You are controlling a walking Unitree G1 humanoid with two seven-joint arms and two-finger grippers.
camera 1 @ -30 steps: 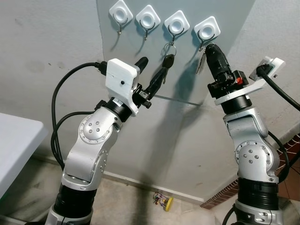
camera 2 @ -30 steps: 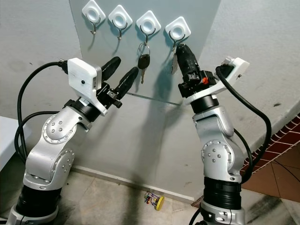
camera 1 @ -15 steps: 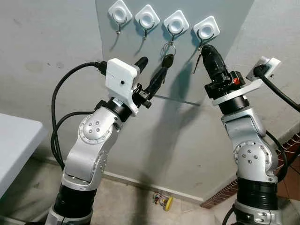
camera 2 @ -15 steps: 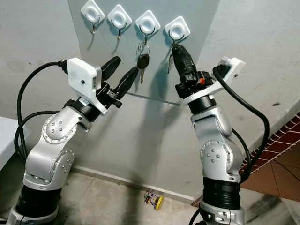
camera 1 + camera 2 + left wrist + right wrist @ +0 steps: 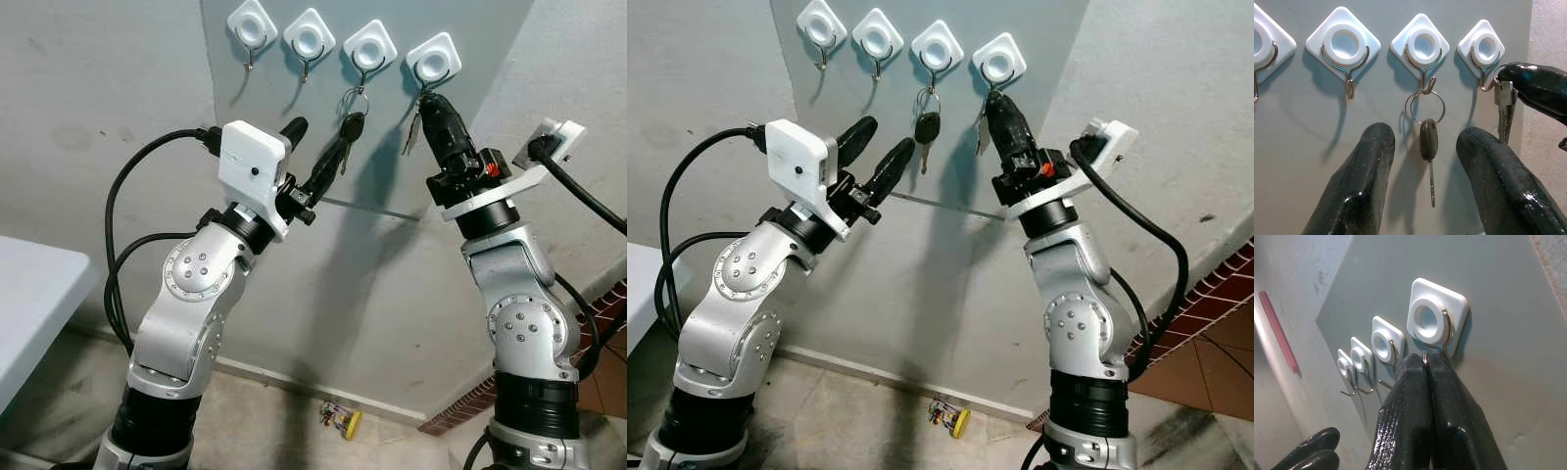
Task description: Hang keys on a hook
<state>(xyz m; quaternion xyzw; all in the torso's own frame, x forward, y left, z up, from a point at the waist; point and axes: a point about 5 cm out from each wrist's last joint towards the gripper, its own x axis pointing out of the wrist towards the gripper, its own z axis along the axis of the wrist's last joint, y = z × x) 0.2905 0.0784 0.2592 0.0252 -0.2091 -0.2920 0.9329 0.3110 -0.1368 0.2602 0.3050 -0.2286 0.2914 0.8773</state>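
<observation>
Pinched between the closed glossy black fingers of the right gripper (image 5: 1508,81), silver keys (image 5: 1504,110) hang at the wire hook (image 5: 1485,73) nearest the grey panel's (image 5: 1376,122) right edge, while the left gripper (image 5: 1425,166) stands open below.

Four hooks (image 5: 342,44) sit in a row on the wall panel (image 5: 392,157). A key (image 5: 351,125) hangs from the third; a small object (image 5: 341,419) lies on the floor (image 5: 255,431) below.

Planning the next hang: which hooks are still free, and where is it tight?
Free: the two leftmost hooks. Third hook carries a black-headed key, between the open left gripper fingers. Fourth hook is crowded: right gripper pinches silver keys there.
</observation>
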